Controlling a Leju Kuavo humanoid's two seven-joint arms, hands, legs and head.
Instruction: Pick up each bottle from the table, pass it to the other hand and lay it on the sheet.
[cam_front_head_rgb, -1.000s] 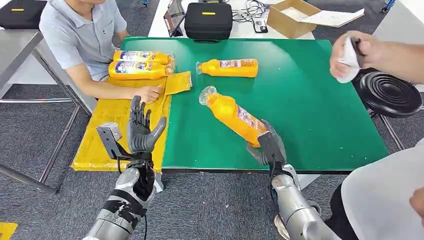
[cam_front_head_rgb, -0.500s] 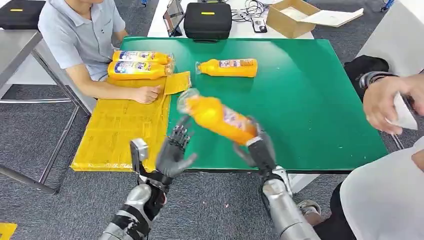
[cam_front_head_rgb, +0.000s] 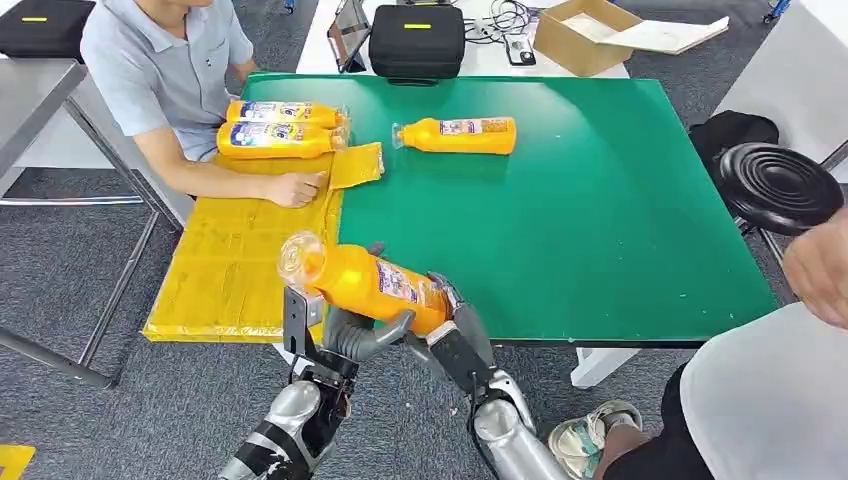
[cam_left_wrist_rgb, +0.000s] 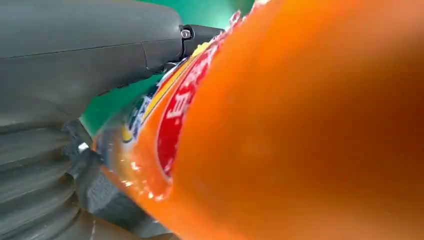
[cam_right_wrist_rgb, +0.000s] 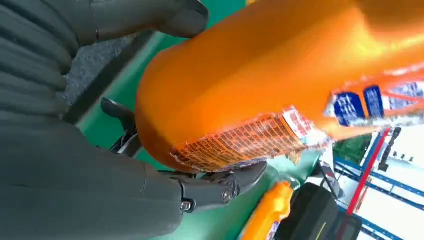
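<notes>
Bottle (cam_front_head_rgb: 372, 285) of orange liquid lies almost level in the air over the near edge of the green tabletop (cam_front_head_rgb: 600, 200), its clear cap end pointing toward the yellow sheet (cam_front_head_rgb: 235, 260) on the robot's left. The right hand (cam_front_head_rgb: 455, 335) grips its base end from below, thumb and dark fingers wrapped round the body, as the right wrist view shows close up. The left hand (cam_front_head_rgb: 355, 335) sits under the bottle's middle with its thumb curved up against the orange body; the left wrist view shows the thumb lying along the label, but whether that hand has truly closed on the bottle cannot be told.

Both silver arms rise from below and bend inward, so the two hands meet just beside each other beneath the bottle.

Two more orange bottles (cam_front_head_rgb: 280, 128) lie side by side at the far end of the sheet. A person in a grey shirt (cam_front_head_rgb: 160, 60) sits there, one hand (cam_front_head_rgb: 295, 187) resting on the sheet well beyond the robot's left hand. Another bottle (cam_front_head_rgb: 460, 134) lies on its side on the tabletop further back. Beyond the tabletop stand a black case (cam_front_head_rgb: 416, 40) and an open cardboard box (cam_front_head_rgb: 585, 35). A black round stool (cam_front_head_rgb: 780, 187) stands at the right, and a second person's clothing (cam_front_head_rgb: 770, 400) shows at the lower right.
</notes>
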